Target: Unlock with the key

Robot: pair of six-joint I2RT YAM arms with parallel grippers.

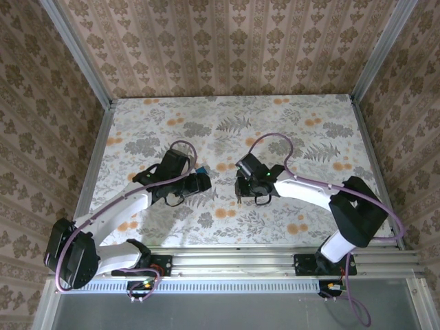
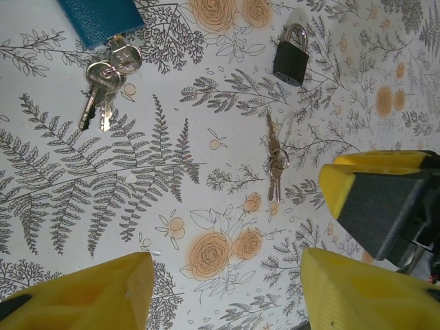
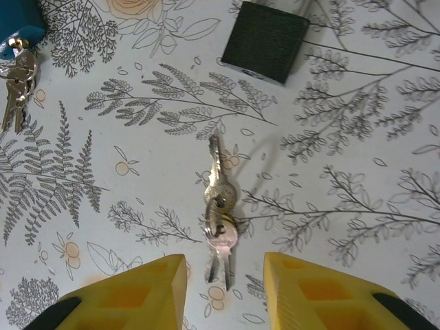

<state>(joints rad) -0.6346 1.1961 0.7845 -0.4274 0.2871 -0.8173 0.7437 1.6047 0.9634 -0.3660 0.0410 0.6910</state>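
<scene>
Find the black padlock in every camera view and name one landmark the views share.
Top external: too small or hidden to tell.
Left wrist: black padlock at upper right, shackle pointing up, above the loose key bunch.
Right wrist: top centre, above the same key bunch.
Shared landmark: blue padlock, at the top left corner of both wrist views.

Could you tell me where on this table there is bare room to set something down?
Bare: the table beyond the left end effector and right end effector, up to the back wall. Crowded: between them, where blue padlock with keys, black padlock and loose keys lie.
</scene>
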